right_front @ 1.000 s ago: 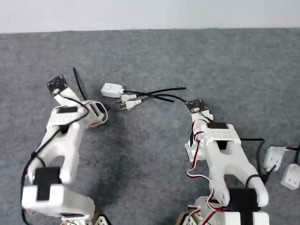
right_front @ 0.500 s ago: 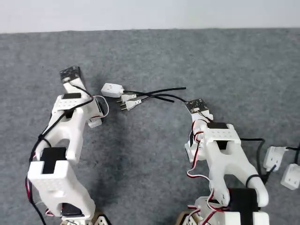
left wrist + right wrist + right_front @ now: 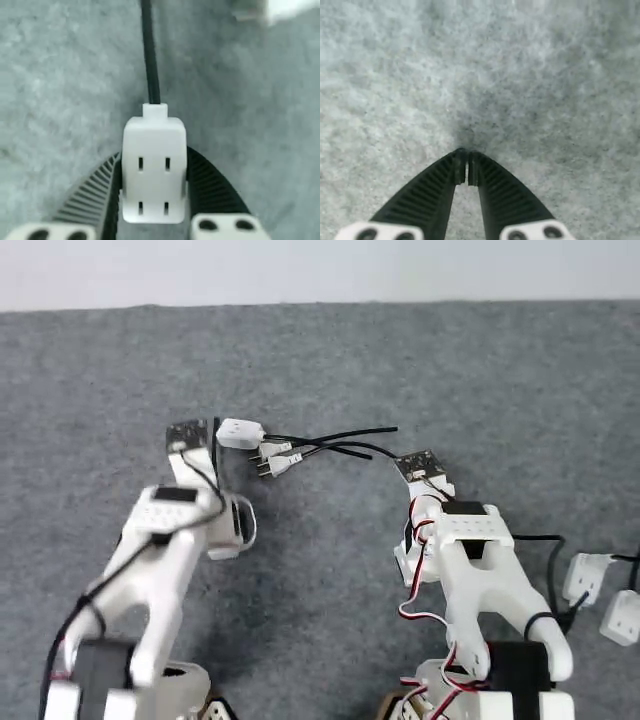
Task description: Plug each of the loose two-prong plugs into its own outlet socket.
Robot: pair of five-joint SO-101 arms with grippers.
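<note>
My left gripper (image 3: 154, 156) is shut on a white outlet socket (image 3: 154, 170); the socket's black cord (image 3: 149, 55) runs away over the carpet. In the high view the left gripper (image 3: 232, 528) hangs just short of another white socket (image 3: 240, 432) that lies on the carpet. Two loose white two-prong plugs (image 3: 275, 457) with black cords lie right beside that socket. The right gripper (image 3: 466, 167) is shut on nothing and points down at bare grey carpet. In the high view the right arm (image 3: 460, 535) stands right of the plugs.
Two more white sockets (image 3: 585, 575) (image 3: 622, 615) with cords lie at the right edge, beside the right arm's base. The plugs' black cords (image 3: 350, 440) trail to the right across the middle. Grey carpet covers the whole table.
The left arm has swung a little to the right and back towards its base, carrying its socket. The right arm has kept still.
</note>
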